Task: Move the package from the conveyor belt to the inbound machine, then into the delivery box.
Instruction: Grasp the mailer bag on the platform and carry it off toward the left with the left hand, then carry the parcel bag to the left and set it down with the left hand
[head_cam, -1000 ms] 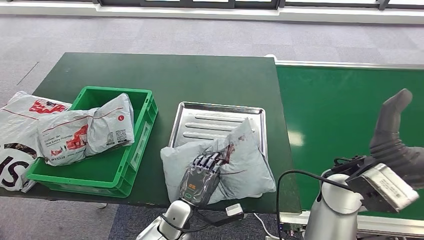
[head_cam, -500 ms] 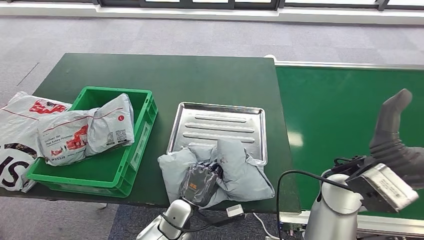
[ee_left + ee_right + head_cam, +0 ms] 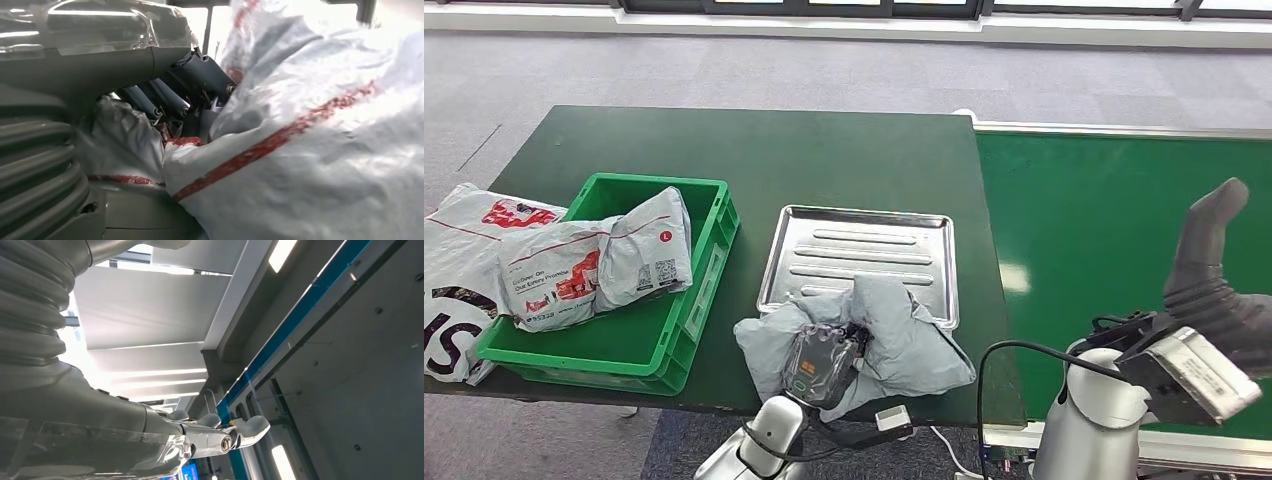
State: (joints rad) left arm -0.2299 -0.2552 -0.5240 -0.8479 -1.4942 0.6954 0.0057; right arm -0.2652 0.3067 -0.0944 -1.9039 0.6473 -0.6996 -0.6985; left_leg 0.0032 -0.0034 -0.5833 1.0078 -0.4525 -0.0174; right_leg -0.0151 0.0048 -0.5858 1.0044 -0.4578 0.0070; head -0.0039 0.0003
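My left robot hand (image 3: 824, 357) is gripping the grey package (image 3: 894, 335), bunching it at the near edge of the metal tray (image 3: 861, 245) on the worktop (image 3: 754, 155); my right robot hand (image 3: 220, 432) is hanging open, fingers apart

Two white printed mailers (image 3: 469, 265) lay at the table's (image 3: 754, 150) left end, one beside the crate and one in it. Grey carpet floor (image 3: 724, 70) lay beyond the table
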